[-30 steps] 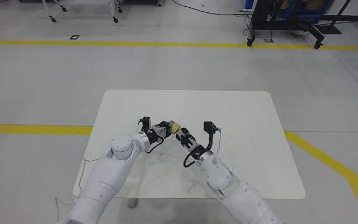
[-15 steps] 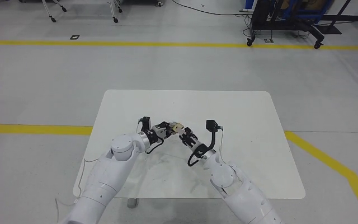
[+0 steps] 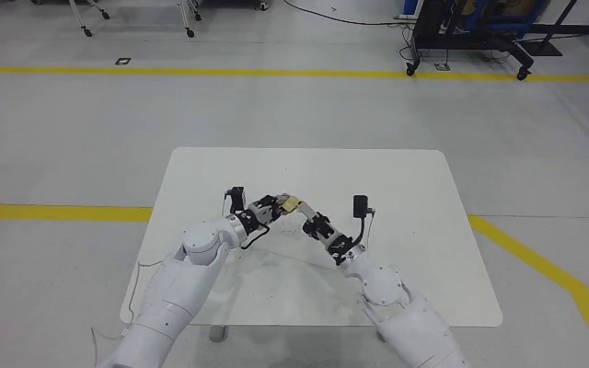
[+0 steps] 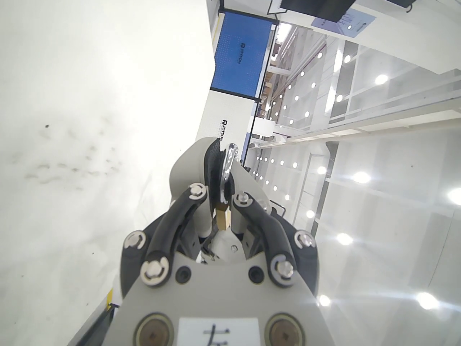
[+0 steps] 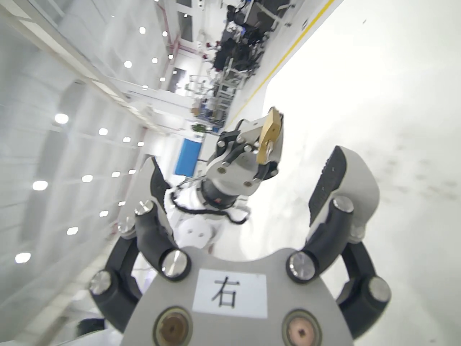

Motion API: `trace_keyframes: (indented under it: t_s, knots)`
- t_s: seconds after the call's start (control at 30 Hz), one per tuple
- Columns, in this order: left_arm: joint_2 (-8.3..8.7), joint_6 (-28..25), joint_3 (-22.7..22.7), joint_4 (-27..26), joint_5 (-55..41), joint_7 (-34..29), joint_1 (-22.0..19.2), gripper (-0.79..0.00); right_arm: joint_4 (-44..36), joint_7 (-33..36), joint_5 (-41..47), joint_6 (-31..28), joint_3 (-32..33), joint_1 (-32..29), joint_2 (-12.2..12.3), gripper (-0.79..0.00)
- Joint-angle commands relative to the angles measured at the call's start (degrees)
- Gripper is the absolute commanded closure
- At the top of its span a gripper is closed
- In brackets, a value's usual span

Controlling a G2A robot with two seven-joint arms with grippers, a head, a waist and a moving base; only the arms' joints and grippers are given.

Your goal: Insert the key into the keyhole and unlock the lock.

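Left gripper (image 4: pixel 220 176) is clamped on the lock (image 5: pixel 271 133) over the table (image 3: pixel 414 184), bottom end facing the right gripper (image 3: pixel 306 218), probably for easy key access. Right fingers wide, empty (can't spot the key).

We see a white counter (image 3: pixel 405 175) with rounded corners, standing on a pale grey floor (image 3: pixel 276 110). Faint dark smudges (image 4: pixel 72 169) mark the counter's surface. One yellow line (image 3: pixel 230 71) runs across the floor well beyond the counter's far edge. Another (image 3: pixel 64 212) meets its left edge about halfway along. Past the far right corner we find a dark wheeled frame (image 3: pixel 429 28), and past the far left corner some castor legs (image 3: pixel 89 28). A small dark plate (image 3: pixel 122 61) lies just beside the far line. A blue panel (image 4: pixel 241 61) stands in the room.
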Motion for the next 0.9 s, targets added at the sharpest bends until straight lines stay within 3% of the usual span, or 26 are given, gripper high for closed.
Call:
trace_keyframes:
  t_s: [0.0, 0.07, 0.13, 0.17, 0.27, 0.73, 0.87]
  knots:
    - [0.08, -2.1, -0.3, -0.8, 0.5, -0.1, 0.6, 0.0, 1.8, 10.1, 14.8, 0.0, 3.3, 0.3, 0.4, -0.686]
    - [0.11, -3.9, -0.6, -1.5, 0.0, -0.7, 1.2, 0.0, 3.2, 13.5, 17.2, 1.7, 4.5, 0.7, 0.7, -0.551]
    - [0.07, -4.6, -1.0, -1.6, -1.8, -1.8, 1.7, 0.0, 4.4, 14.8, 18.6, 3.1, 4.7, 1.2, 0.7, -0.517]
    - [0.05, -4.6, -1.1, -1.5, -2.8, -2.5, 1.8, 0.0, 4.7, 14.9, 18.8, 3.4, 4.6, 1.5, 0.7, -0.428]
    - [0.05, -4.6, -1.2, -1.1, -3.2, -3.5, 1.6, 0.0, 5.5, 15.7, 20.9, 3.5, 4.3, 2.0, 0.5, -0.351]
    - [0.03, -5.0, -1.4, -1.2, -2.4, -3.8, 1.7, 0.0, 7.0, 15.8, 21.9, 4.2, 1.7, 4.0, 0.0, -0.292]
    - [0.05, -5.0, -1.5, -1.4, -2.2, -3.8, 1.8, 0.0, 7.8, 14.8, 22.0, 4.5, 1.5, 4.4, -0.2, -0.175]
